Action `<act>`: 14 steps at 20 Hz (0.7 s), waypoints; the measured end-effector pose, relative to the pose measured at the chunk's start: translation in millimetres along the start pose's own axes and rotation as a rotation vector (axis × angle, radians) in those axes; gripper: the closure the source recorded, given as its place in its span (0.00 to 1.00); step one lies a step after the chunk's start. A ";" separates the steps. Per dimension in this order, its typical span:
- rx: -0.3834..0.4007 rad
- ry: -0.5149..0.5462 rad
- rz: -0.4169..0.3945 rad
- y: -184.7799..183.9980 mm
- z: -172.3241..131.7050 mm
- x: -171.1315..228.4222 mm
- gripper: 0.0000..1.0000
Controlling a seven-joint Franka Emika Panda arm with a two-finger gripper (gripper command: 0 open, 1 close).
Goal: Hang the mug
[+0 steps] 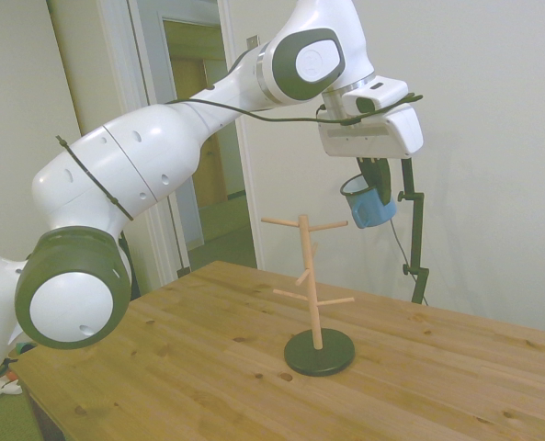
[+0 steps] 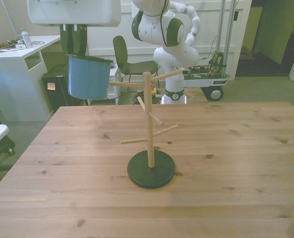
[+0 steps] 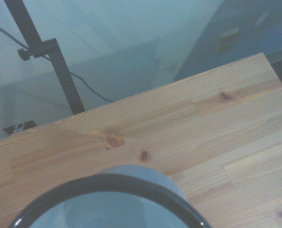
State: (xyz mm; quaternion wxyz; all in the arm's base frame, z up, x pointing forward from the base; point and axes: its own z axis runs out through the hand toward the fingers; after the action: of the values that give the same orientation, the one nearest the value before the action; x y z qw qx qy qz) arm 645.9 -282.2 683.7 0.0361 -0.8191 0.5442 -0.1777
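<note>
Mug (image 1: 371,207): light blue, thin dark rim, held in the air well above the counter (image 1: 208,367). No part of it touches the wood.
Mug axis: close to upright. In the side view it tilts a little, the mouth leaning toward the arm's side. In the front view the mouth faces up and the body tapers slightly toward its base.
Mug handle: cannot be made out in any view; which way it points cannot be told.
Mug in wrist view: only the dark rim and part of the pale inside show (image 3: 110,202), blurred, with counter planks beyond.
Pincer (image 1: 374,179): dark fingers closed on the mug at its rim, one finger running down into the mouth. The white hand body sits directly above.
Rack (image 2: 150,124): pale wooden post with angled pegs, standing upright on a dark round base (image 2: 151,169) near the middle of the counter.
Mug vs. rack: in the front view the mug (image 2: 89,76) hangs off to the front view's left of the post, at the height of the top pegs, with the tip of the top left peg (image 2: 127,83) just beside its wall. Contact cannot be judged. In the side view the mug sits beyond the tip of the upper peg, apart from it.
Pegs: all bare.
</note>
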 end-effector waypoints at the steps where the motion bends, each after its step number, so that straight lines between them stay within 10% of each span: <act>1: -0.003 -0.003 -0.005 -4.0 3.1 -3.5 1.00; 14: -0.025 -0.011 -0.053 -50.3 20.0 -50.3 1.00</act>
State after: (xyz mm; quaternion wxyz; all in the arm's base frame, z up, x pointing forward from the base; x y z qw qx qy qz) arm 679.3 -219.1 665.1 0.0240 -0.8347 0.5241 -0.1673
